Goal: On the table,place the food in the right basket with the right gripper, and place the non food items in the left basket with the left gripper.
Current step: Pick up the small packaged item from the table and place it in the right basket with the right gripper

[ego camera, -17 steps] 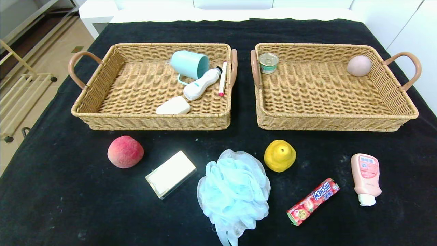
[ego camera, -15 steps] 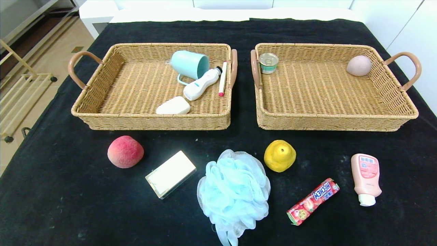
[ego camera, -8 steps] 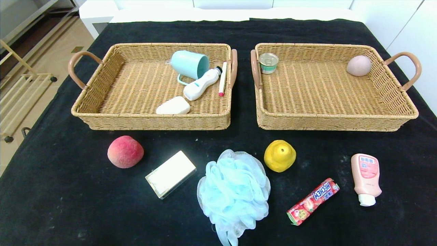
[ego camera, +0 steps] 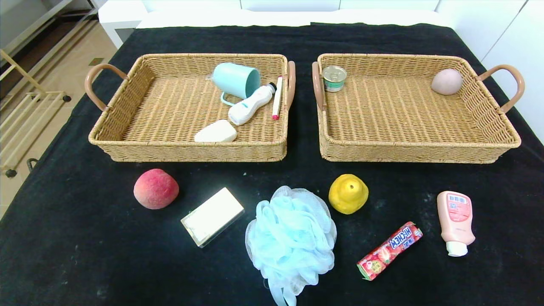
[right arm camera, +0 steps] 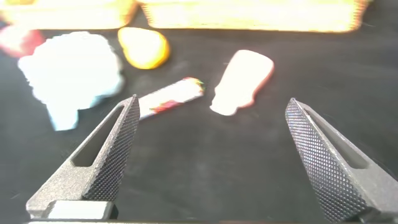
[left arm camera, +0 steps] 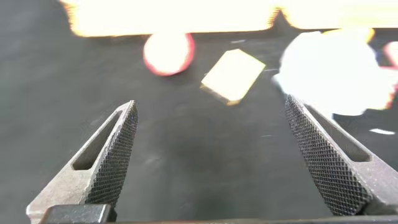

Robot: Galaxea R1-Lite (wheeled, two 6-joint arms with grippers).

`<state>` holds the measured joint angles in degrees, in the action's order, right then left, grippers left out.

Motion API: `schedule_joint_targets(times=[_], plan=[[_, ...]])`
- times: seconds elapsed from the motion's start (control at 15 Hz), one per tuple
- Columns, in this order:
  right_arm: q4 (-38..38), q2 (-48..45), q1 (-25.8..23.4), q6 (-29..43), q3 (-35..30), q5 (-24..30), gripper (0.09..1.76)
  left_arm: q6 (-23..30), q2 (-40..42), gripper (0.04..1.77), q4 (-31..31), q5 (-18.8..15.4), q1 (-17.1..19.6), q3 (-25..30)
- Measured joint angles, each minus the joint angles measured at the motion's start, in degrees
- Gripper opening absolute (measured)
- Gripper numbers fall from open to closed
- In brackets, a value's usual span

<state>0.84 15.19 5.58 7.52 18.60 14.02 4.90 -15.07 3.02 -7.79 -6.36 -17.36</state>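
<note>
On the black table point(ego camera: 85, 255), in front of the two baskets, lie a red-pink peach point(ego camera: 156, 188), a cream bar in a clear box point(ego camera: 212, 216), a pale-blue bath pouf point(ego camera: 290, 238), a yellow pear point(ego camera: 348, 194), a red Hi-Chew stick point(ego camera: 389, 250) and a pink squeeze bottle point(ego camera: 456, 221). The left basket point(ego camera: 127, 144) and the right basket point(ego camera: 488, 144) stand behind them. Neither arm shows in the head view. My left gripper point(left arm camera: 211, 112) is open over bare cloth, short of the peach point(left arm camera: 168, 53) and the bar point(left arm camera: 233, 75). My right gripper point(right arm camera: 211, 109) is open, short of the candy stick point(right arm camera: 171, 98) and the bottle point(right arm camera: 244, 81).
The left basket holds a teal cup point(ego camera: 236, 80), a white bottle point(ego camera: 250, 105), a thin pen-like stick point(ego camera: 277, 103) and a white soap-shaped piece point(ego camera: 215, 132). In the right basket are a small tin can point(ego camera: 334, 78) and a pale pink egg-shaped ball point(ego camera: 446, 81). The table's left edge drops to the floor.
</note>
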Motion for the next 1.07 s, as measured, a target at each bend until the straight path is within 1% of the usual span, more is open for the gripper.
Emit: schedule_joint_targets(times=[0.2, 0.33, 0.53, 0.73, 0.87, 1.07], plan=[[0.2, 6.5, 4.9, -0.7, 5.0, 0.5, 1.71, -0.1, -5.9, 1.72, 0.2, -3.3, -6.2, -4.7], [1.2, 11.0, 7.0, -0.8, 7.6, 1.6, 1.71, -0.1, -10.5, 1.72, 0.3, -5.3, -9.2, -8.2], [6.4, 19.3, 9.7, -0.7, 9.0, 3.1, 1.71, -0.1, -18.2, 1.72, 0.2, -8.1, -12.8, -12.7], [13.9, 29.8, 13.3, -0.2, 9.9, 3.0, 1.71, 0.0, -27.7, 1.72, 0.0, -9.3, -15.4, -17.9], [17.5, 36.3, 14.8, 0.1, 11.4, 2.2, 1.71, 0.1, -33.7, 1.72, -0.4, -9.4, -17.0, -22.4], [18.6, 42.9, 19.5, 1.6, 13.3, -2.7, 1.71, -0.2, -39.9, 1.72, 0.1, -9.9, -18.2, -24.9]])
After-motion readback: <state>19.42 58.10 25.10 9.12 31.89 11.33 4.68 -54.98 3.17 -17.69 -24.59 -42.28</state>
